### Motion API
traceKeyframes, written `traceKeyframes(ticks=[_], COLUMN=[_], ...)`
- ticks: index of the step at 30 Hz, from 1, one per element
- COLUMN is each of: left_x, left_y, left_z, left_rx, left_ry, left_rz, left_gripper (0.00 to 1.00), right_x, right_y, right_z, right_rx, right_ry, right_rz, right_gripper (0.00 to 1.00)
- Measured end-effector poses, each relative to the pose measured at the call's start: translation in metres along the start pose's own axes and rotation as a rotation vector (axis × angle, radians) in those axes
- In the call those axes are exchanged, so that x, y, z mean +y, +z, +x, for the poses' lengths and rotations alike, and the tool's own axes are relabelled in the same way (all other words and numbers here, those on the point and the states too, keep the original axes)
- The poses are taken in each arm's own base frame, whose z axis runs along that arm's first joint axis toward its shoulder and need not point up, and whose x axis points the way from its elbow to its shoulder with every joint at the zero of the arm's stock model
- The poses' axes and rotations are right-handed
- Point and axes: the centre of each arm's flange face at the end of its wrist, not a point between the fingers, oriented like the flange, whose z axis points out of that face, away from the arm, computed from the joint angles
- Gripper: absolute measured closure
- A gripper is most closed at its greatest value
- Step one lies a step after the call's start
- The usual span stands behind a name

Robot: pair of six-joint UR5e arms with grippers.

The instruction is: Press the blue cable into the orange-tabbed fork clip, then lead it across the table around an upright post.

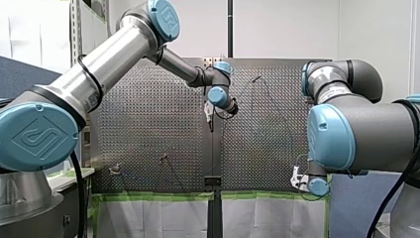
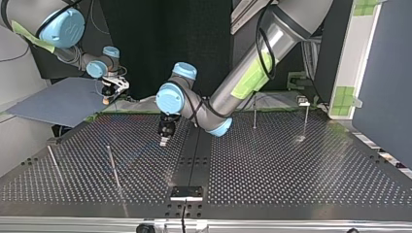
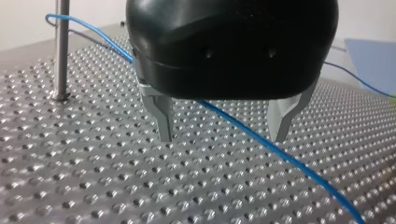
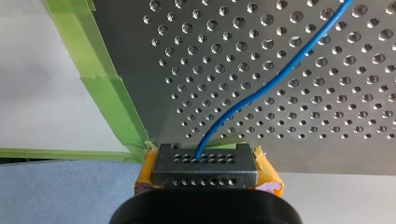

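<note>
The blue cable (image 3: 261, 140) runs low over the perforated table (image 3: 93, 186), passing between the metal fingers (image 3: 163, 121) of my left gripper (image 3: 222, 133), which stands open just above the plate. It loops around an upright post (image 3: 60, 46) off to one side of that gripper. My right gripper (image 4: 205, 175), yellow-padded, is shut on a grey connector block (image 4: 205, 163) at the cable's (image 4: 275, 79) end, by the table's taped edge. In the top view my left gripper (image 2: 163, 141) hangs mid-table and my right gripper (image 2: 108, 97) at the far left edge. A small clip (image 1: 115, 169) sits at the front view's lower left.
Thin upright posts (image 2: 112, 165) (image 2: 53, 162) stand at the top view's left and others (image 2: 254, 114) (image 2: 306, 119) at its right. Green tape (image 4: 112, 98) lines the table's edge. A black bracket (image 2: 186, 193) sits at the near middle edge.
</note>
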Motion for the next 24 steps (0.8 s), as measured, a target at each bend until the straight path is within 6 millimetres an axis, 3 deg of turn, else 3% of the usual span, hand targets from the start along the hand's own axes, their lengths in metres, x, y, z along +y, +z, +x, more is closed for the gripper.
traceKeyframes(ticks=[24], left_x=[-0.0027], left_y=[0.0049], left_z=[-0.0066], left_rx=[-0.042], left_ry=[-0.203], left_rz=[0.022], left_gripper=[0.02], right_x=[-0.0034], right_y=[-0.0007], right_z=[-0.0005], right_rx=[-0.001], right_ry=[-0.007], right_rz=[0.005], right_gripper=[1.0])
